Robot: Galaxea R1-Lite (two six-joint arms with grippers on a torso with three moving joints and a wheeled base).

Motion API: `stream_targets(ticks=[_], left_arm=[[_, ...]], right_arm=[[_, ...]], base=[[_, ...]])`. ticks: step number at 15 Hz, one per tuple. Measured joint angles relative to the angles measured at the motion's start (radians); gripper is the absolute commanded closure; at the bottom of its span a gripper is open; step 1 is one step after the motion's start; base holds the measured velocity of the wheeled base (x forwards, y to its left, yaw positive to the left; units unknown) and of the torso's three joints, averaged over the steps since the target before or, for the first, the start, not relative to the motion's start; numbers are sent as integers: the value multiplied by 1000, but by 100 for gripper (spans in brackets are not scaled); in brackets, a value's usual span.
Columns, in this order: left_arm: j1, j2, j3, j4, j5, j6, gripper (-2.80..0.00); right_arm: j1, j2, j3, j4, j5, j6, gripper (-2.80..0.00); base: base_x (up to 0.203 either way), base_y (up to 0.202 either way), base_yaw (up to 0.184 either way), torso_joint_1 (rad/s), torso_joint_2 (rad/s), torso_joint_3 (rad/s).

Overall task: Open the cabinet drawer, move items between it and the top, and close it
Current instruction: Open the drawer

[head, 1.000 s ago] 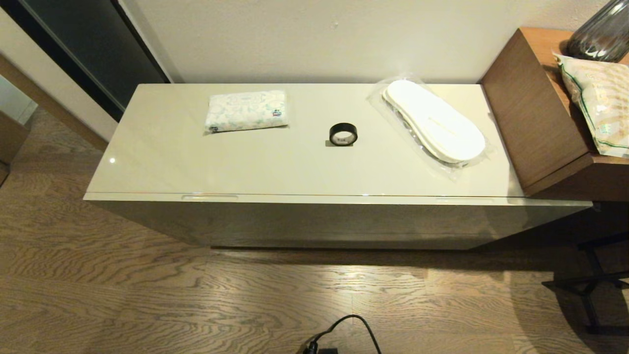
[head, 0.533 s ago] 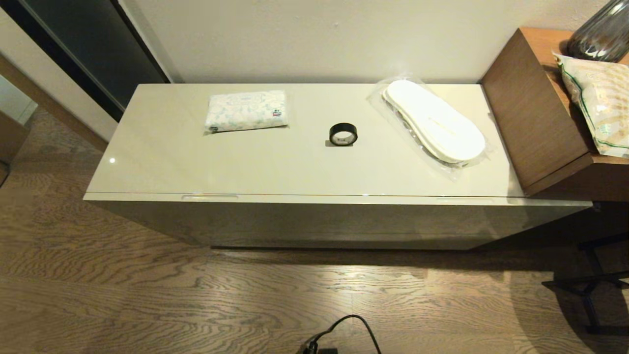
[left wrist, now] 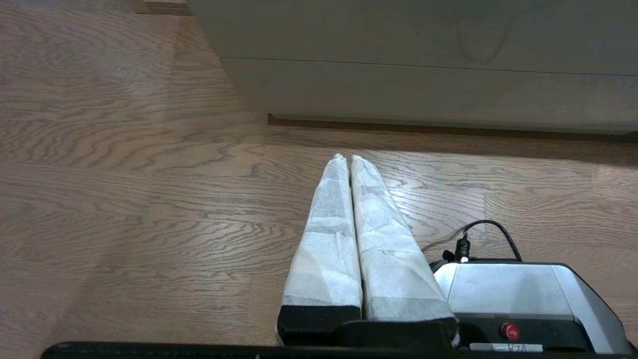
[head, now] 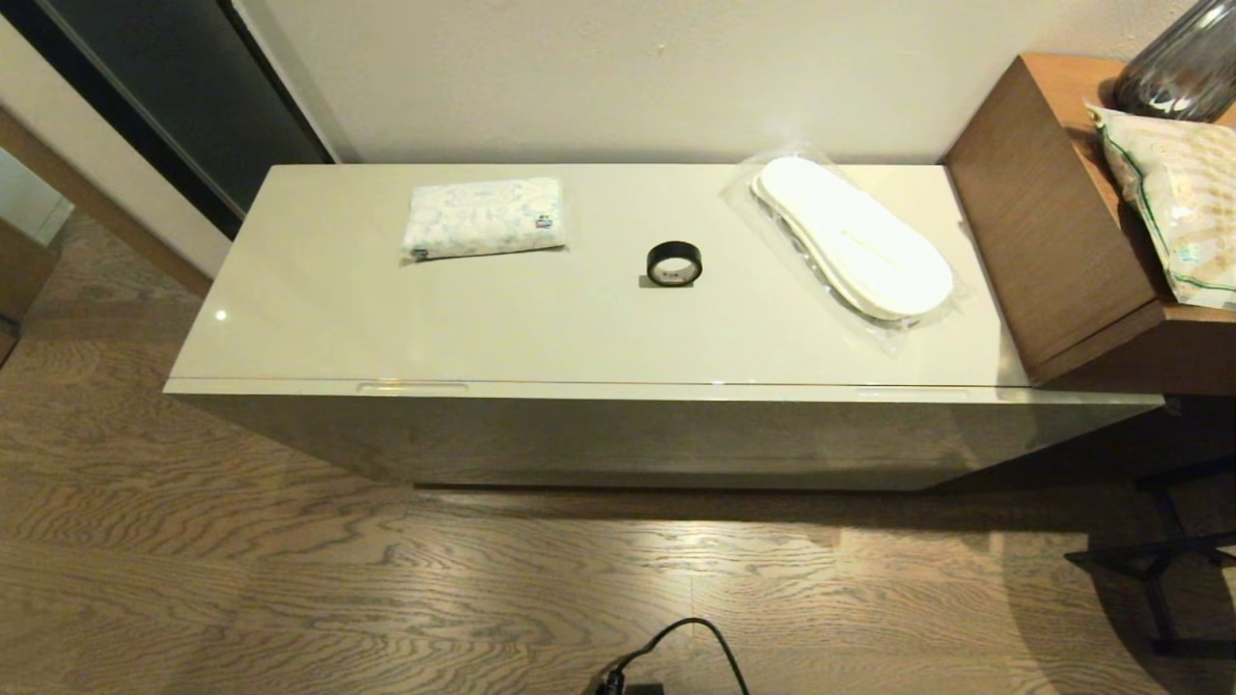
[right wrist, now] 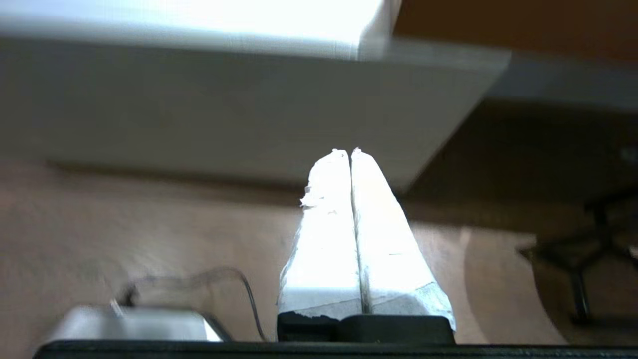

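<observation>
The left gripper hung low over the wood floor, short of the cabinet front, its two white-wrapped fingers pressed flat together with nothing between them. The right gripper was pinched shut and empty too, held low before the right end of the cabinet. Neither arm showed in the head view.

Out from there, the drawer sat pushed fully in, only its front edge showing under the top, with one slim notch near the left and another near the right.

On the top lay three things, well apart. The tissue pack was at far left. The black tape roll sat about mid-length. The bagged slippers lay at the right, angled from the far wall toward the near right, close beside the brown side unit. On that unit rested a beige green-edged bag and a dark glass vase.
</observation>
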Motion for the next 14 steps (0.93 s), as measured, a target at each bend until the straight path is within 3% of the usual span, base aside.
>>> stream_targets(ticks=[2,5,8,11,14], left_arm=[[0,0,0,0,0,0,0],[0,0,0,0,0,0,0],[1,0,0,0,0,0,0],[0,0,0,0,0,0,0],[1,0,0,0,0,0,0]], right_arm=[[0,71,-237,49,-4,87,0],[10,208,-827,223,-2,242,0],[28,376,-1351,472,52,374,0],[38,617,-1655,675,107,426,0],[44,818,-1730,952,216,376,0]], base=[[0,0,0,0,0,0],[0,0,0,0,0,0],[0,0,0,0,0,0],[0,0,0,0,0,0],[0,0,0,0,0,0]])
